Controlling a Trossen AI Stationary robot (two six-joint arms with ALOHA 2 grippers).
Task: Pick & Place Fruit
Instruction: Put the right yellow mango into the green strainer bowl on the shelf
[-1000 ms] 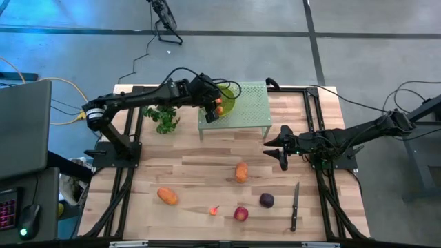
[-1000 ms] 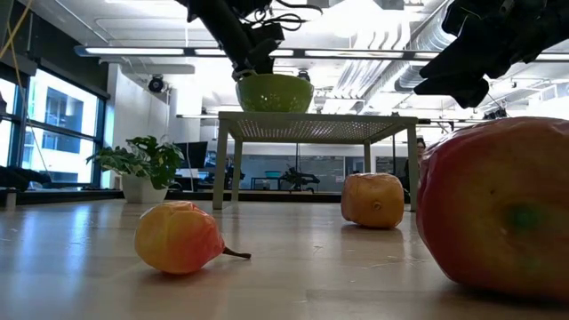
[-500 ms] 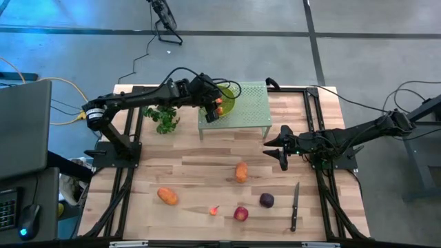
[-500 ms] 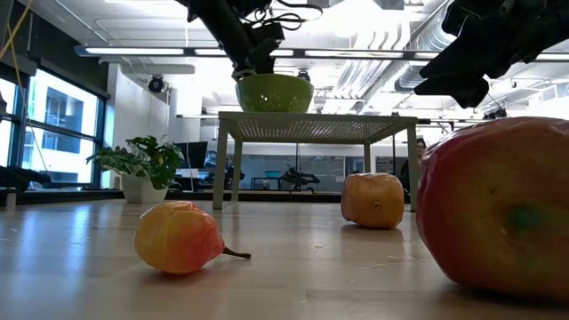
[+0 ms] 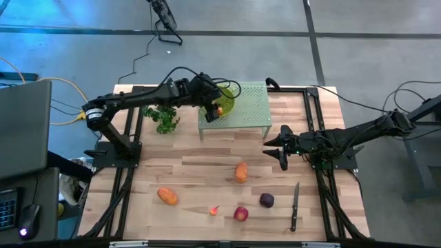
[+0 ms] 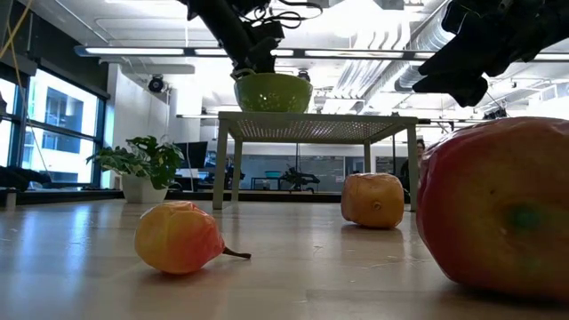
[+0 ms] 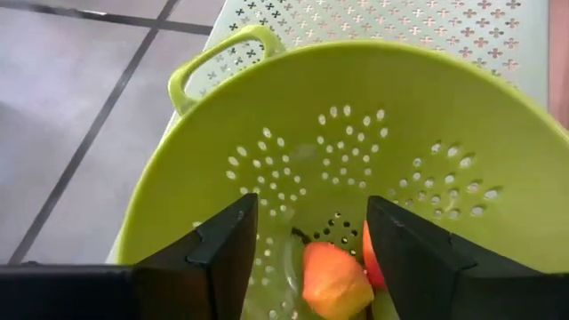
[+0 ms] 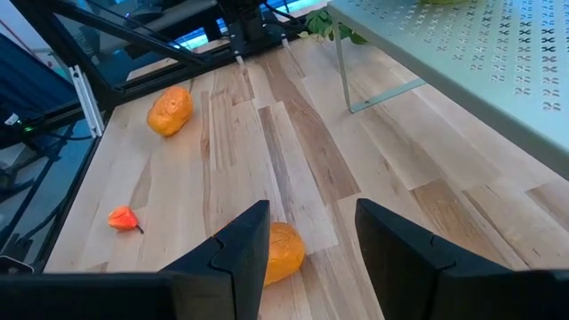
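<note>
We've got the left gripper (image 7: 307,244) hanging over the lime-green perforated plastic colander (image 7: 427,169), fingers spread apart, and between them a small orange fruit piece (image 7: 333,280) sits at the colander's bottom, touching nothing of the gripper. The colander stands on the pale green perforated metal stand (image 5: 249,107) at the far side of the light wooden table (image 5: 200,169). The right gripper (image 8: 307,240) waits above the table's right half, fingers parted and holding nothing. On the wood we see an orange oblong fruit (image 5: 240,171) mid-table, another orange oblong fruit (image 5: 167,196) near left, a tiny orange-red bit (image 5: 213,210), a red apple (image 5: 240,213) and a dark purple plum (image 5: 266,200).
</note>
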